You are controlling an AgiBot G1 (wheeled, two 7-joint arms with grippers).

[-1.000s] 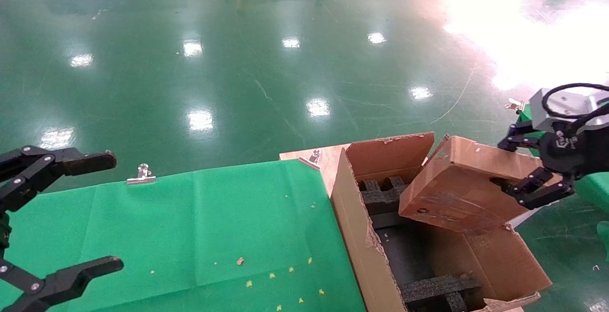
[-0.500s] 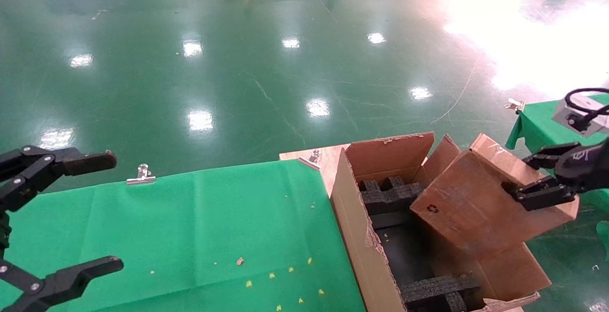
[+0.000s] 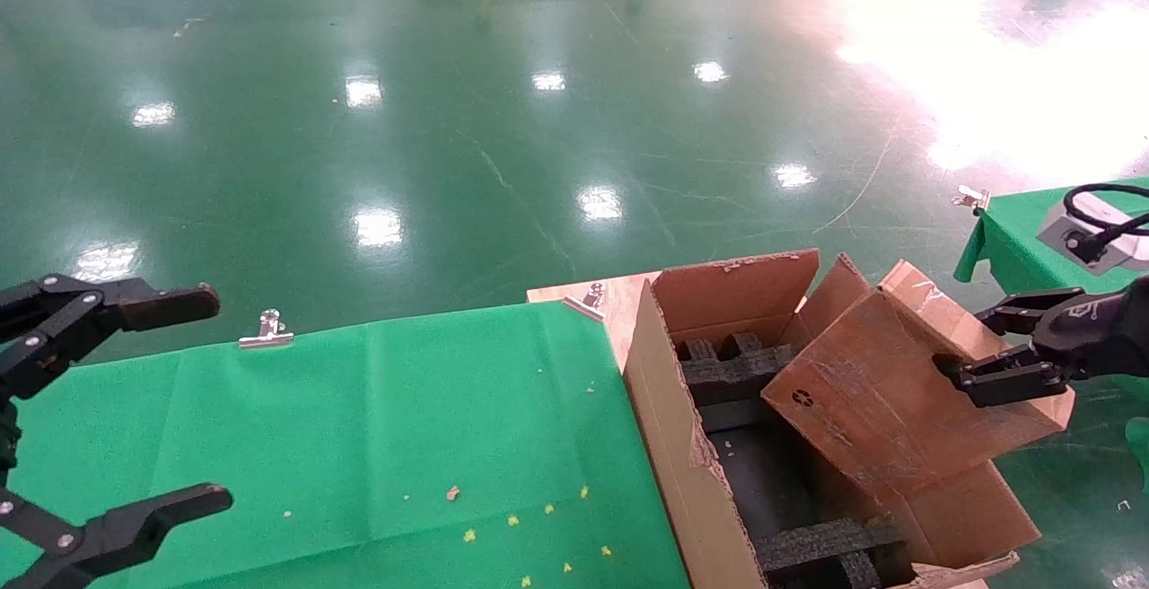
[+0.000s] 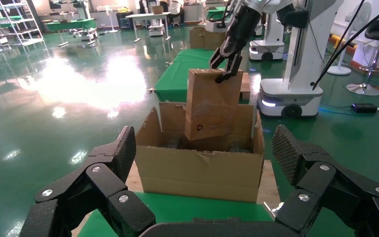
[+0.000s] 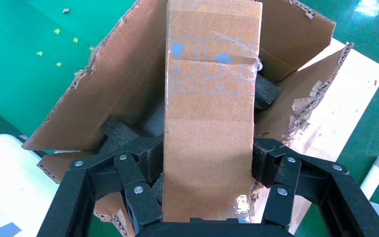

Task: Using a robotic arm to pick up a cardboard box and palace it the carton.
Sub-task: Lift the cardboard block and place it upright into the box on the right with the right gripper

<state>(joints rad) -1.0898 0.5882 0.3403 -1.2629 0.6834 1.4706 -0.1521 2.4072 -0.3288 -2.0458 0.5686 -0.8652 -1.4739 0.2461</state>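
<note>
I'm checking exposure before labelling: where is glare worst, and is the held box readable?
Head view: window glare washes out the floor at upper right; the cardboard box stays clear. Right wrist view: even light, box markings legible in the right gripper.

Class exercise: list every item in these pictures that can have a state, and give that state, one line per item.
cardboard box: sealed with tape, tilted, gripped at its upper end, lower end dipping into the carton.
carton: open, flaps upright, black foam blocks inside.
right gripper: shut on the cardboard box.
left gripper: open, holding nothing, parked over the green cloth.
</note>
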